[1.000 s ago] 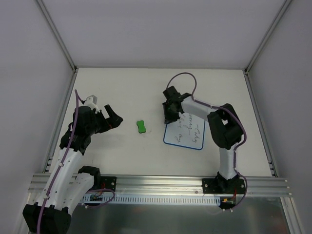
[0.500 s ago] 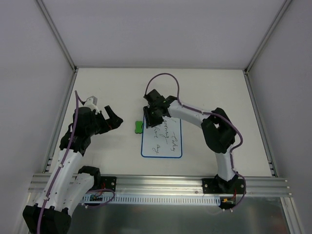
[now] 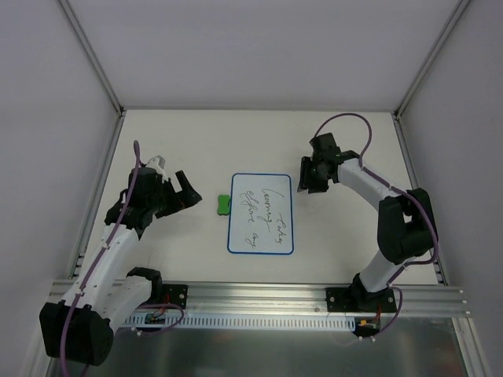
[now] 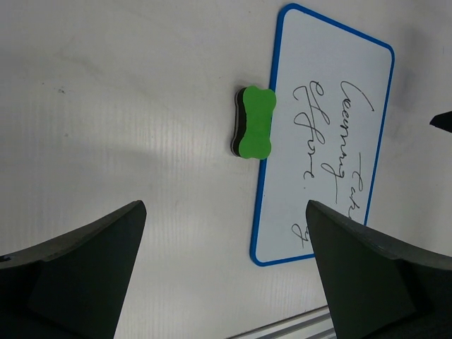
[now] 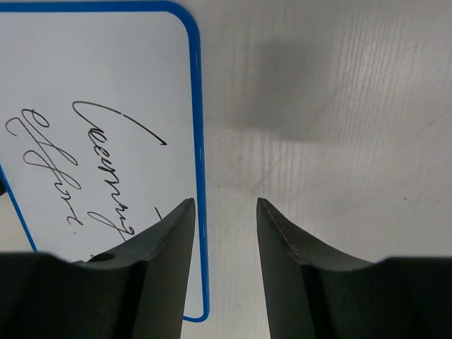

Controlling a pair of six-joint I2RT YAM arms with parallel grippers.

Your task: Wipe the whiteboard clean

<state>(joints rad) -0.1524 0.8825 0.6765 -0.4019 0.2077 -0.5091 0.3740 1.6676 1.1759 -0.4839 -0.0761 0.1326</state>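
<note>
The whiteboard (image 3: 262, 232) lies flat on the surface (image 3: 173, 141), about in the middle between the two arms, and dark handwriting (image 4: 332, 134) covers much of it, so I judge that the erasing is not yet begun. In the top view its long axis runs from the far side toward the arm bases. The green eraser (image 4: 254, 121) lies at the board's left long edge, near the far left corner, touching the blue border, and its own long axis goes along that edge. The left end effector (image 3: 189, 192) is still high above the table and short of the eraser, on the side away from the board, so the eraser sits between it and the board. Its fingers (image 4: 85, 268) are spread wide with nothing between them, and the wrist camera looks straight at the eraser. The right end effector (image 3: 308, 182) is near the board's far right corner, just outside the border. Its fingers have only a narrow gap and hold nothing. The left arm is clearly the nearer one to the eraser, so probably it is the one to pick it up, closing across the eraser's narrow waist.
</note>
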